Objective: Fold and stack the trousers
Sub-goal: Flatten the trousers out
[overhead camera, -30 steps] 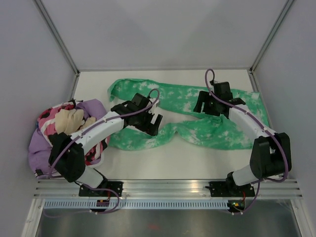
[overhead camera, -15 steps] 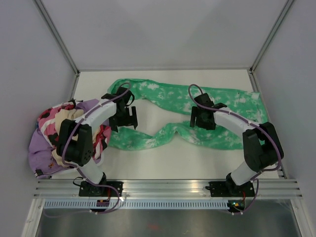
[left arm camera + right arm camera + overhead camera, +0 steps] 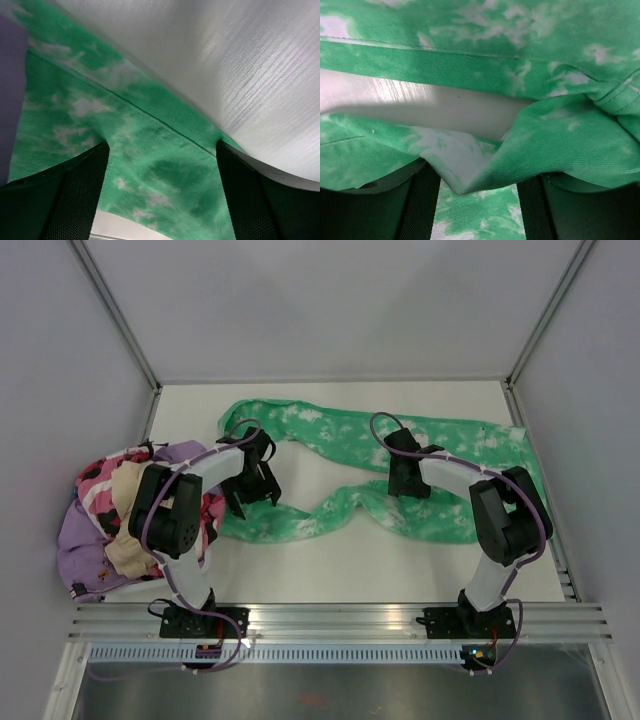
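Note:
The trousers (image 3: 330,435) are bright green with white mottling. They lie spread across the white table from back left to far right, with one leg along the back and the other nearer the front. My left gripper (image 3: 254,490) is open and low over the left part; in the left wrist view (image 3: 160,200) green cloth (image 3: 150,150) lies between its dark fingers (image 3: 75,195). My right gripper (image 3: 405,480) is open over the middle of the trousers. In the right wrist view (image 3: 479,205) its jaws straddle a raised fold of cloth (image 3: 470,170). I see no waist button.
A heap of other clothes (image 3: 110,510), purple, pink and cream, lies at the table's left edge beside the left arm. Bare white table (image 3: 400,560) shows in front of the trousers. Metal frame posts and grey walls close in the back and sides.
Both arms have folded in. The left gripper moved left and down onto the cloth near the heap. The right gripper moved down onto the middle of the trousers.

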`<state>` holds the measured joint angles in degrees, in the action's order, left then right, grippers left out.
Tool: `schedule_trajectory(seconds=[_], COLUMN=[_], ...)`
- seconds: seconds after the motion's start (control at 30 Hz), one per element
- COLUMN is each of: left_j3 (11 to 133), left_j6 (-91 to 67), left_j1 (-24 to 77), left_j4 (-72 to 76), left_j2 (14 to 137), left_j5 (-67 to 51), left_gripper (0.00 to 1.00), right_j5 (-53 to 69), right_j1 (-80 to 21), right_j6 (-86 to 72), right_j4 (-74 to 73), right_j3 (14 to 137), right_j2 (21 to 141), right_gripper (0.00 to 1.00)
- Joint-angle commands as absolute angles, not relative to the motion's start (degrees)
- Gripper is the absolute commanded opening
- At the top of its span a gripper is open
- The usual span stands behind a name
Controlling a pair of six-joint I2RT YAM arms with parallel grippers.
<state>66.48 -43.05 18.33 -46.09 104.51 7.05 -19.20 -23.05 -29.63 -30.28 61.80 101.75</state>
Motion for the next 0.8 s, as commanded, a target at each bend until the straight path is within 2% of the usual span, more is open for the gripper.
schedule_trajectory(seconds=[0.0, 0.17, 0.2, 0.27, 0.3, 0.37, 0.4, 0.57, 0.67, 0.77], left_j3=[64.1, 61.9, 62.4, 63.5, 63.7, 64.2, 64.5, 70.4, 78.1, 84.1], left_j6=[-53.2, -59.3, -59.9, -60.1, -60.0, -59.7, -59.5, -54.9, -52.8, -53.0], left_j1=[18.3, 18.3, 18.5, 18.8, 18.7, 18.7, 18.7, 18.7, 18.7, 18.7], left_j4=[-38.5, -34.2, -35.6, -36.6, -36.8, -36.7, -37.0, -37.1, -42.4, -47.7], left_j2=[105.7, 106.4, 106.8, 107.8, 107.9, 108.3, 108.3, 106.2, 104.2, 102.0], left_j5=[9.0, 9.1, 9.8, 11.5, 11.6, 11.9, 11.9, 13.9, 19.4, 26.0], left_gripper=[0.93, 0.89, 0.86, 0.76, 0.59, 0.35, 0.05, 0.02, 0.02, 0.02], right_j5=[-21.5, -20.9, -21.2, -21.9, -22.0, -22.2, -22.3, -21.3, -17.4, -13.1], right_j1=[-22.8, -22.8, -22.8, -22.7, -22.5, -22.2, -22.1, -19.2, -16.0, -13.6], right_j6=[-25.3, -23.0, -23.0, -22.9, -23.0, -23.4, -23.5, -25.6, -27.1, -28.5], right_j4=[-27.9, -27.1, -27.1, -27.2, -27.1, -27.1, -27.0, -24.8, -22.9, -21.3], right_j3=[62.0, 61.0, 60.9, 60.9, 60.9, 61.1, 61.2, 60.7, 61.1, 61.9], right_j2=[103.5, 100.7, 100.5, 100.5, 100.5, 100.5, 100.5, 98.2, 96.5, 95.0], right_gripper=[0.63, 0.64, 0.64, 0.64, 0.64, 0.64, 0.64, 0.62, 0.56, 0.45])
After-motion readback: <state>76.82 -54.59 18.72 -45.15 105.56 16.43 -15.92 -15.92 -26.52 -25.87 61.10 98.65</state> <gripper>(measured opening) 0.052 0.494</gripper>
